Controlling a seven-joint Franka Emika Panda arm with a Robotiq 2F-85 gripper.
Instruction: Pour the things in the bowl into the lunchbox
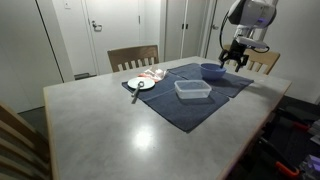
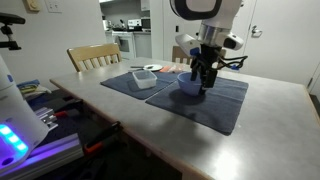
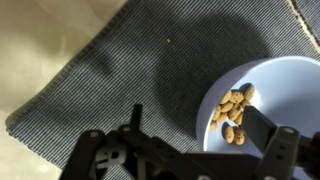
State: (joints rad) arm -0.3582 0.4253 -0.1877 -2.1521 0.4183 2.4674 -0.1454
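Note:
The blue-purple bowl point(image 1: 211, 71) stands on a dark blue cloth in both exterior views point(image 2: 188, 88). In the wrist view the bowl point(image 3: 285, 85) holds several small tan pieces point(image 3: 234, 112). My gripper point(image 3: 198, 125) is open and straddles the bowl's rim, with one finger inside the bowl and one outside over the cloth. It sits low over the bowl in both exterior views point(image 1: 233, 62) point(image 2: 203, 78). The clear rectangular lunchbox point(image 1: 192, 89) lies on the cloth beside the bowl and looks empty; it also shows in an exterior view point(image 2: 143, 77).
A small white plate point(image 1: 141, 84) with a utensil lies at the cloth's edge. Dark blue cloth mats point(image 2: 220, 108) cover part of the grey table point(image 1: 100, 130). Wooden chairs point(image 1: 133, 56) stand at the far side. Another chair back point(image 1: 264, 62) stands behind the arm.

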